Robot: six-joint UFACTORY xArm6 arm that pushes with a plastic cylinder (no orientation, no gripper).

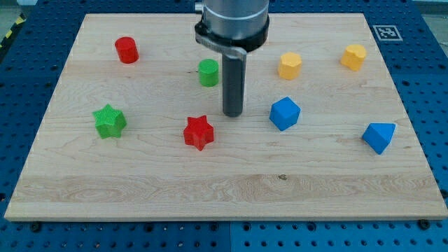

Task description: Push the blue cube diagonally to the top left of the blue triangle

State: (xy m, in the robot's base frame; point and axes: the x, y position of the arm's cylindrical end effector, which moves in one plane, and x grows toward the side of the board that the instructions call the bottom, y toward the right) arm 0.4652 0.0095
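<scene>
The blue cube sits right of the board's centre. The blue triangle lies near the board's right edge, below and to the right of the cube. My tip rests on the board to the left of the blue cube, a short gap away and not touching it. The red star is just below and left of my tip. The green cylinder stands close to the rod's left side, higher up.
A red cylinder is at the top left and a green star at the left. Two yellow blocks sit at the top right. The wooden board lies on a blue perforated table.
</scene>
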